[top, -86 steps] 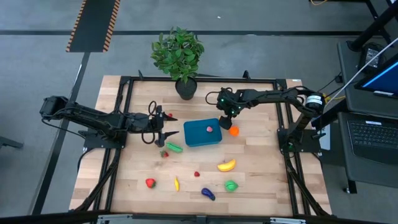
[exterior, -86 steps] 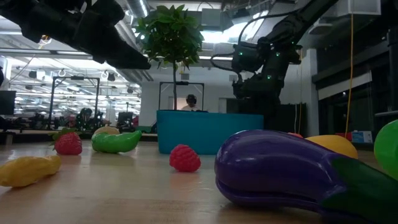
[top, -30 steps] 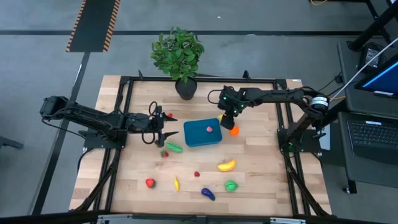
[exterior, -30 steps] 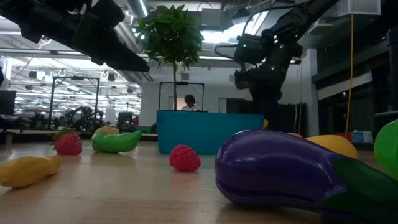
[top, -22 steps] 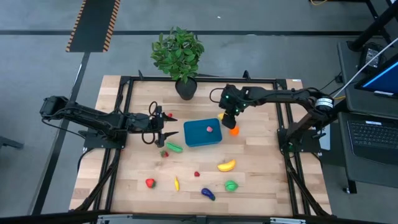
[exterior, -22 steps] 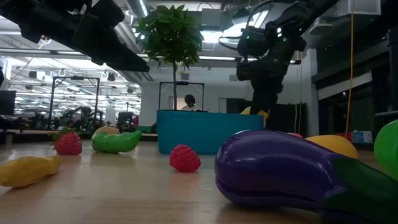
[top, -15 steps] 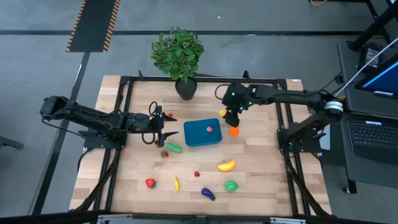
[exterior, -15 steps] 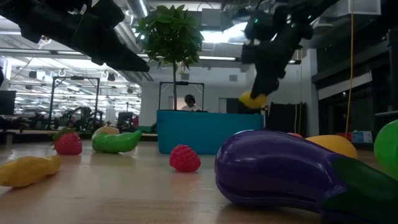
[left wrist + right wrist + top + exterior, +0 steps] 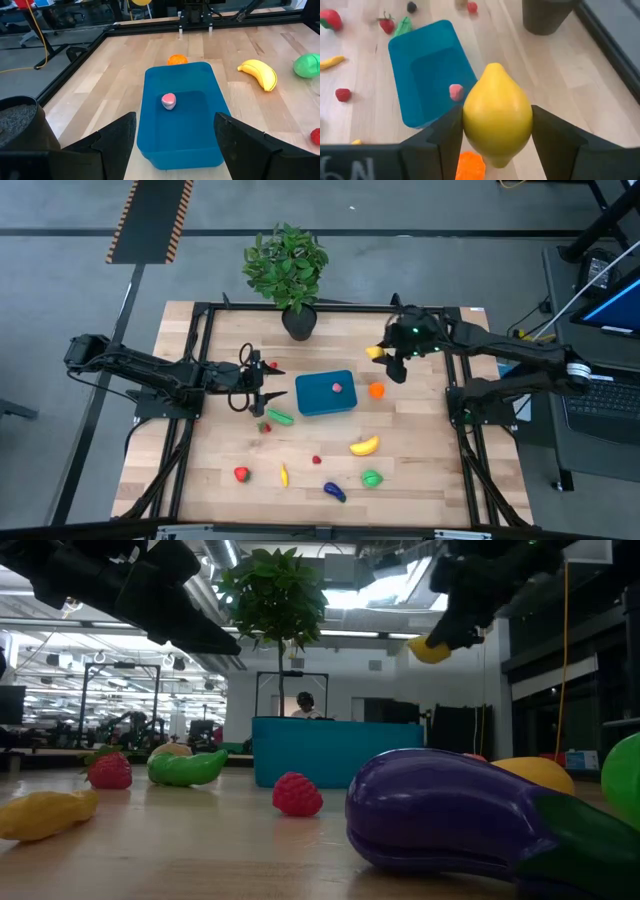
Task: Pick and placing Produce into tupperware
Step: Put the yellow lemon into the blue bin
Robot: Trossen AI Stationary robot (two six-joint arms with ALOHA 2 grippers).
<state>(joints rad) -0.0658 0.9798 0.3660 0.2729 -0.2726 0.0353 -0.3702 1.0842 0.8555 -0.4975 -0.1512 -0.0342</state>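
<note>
Early stage: one pink piece in the tupperware [image 9: 325, 394], lemon in transit.

Right gripper [image 9: 496, 131] grips a yellow lemon [image 9: 497, 114] in the air, to the right of the container, not yet over it. Left gripper [image 9: 175, 131] waits with jaws wide on the container's left side. Banana [image 9: 364, 445], orange piece [image 9: 376, 390], eggplant [image 9: 455, 812], green pepper [image 9: 279, 417] and several others remain on the table [image 9: 420, 470].

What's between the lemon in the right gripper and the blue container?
Nothing visible. The right gripper holds the lemon in the air beyond the container; the orange sits on the table below that path.
</note>
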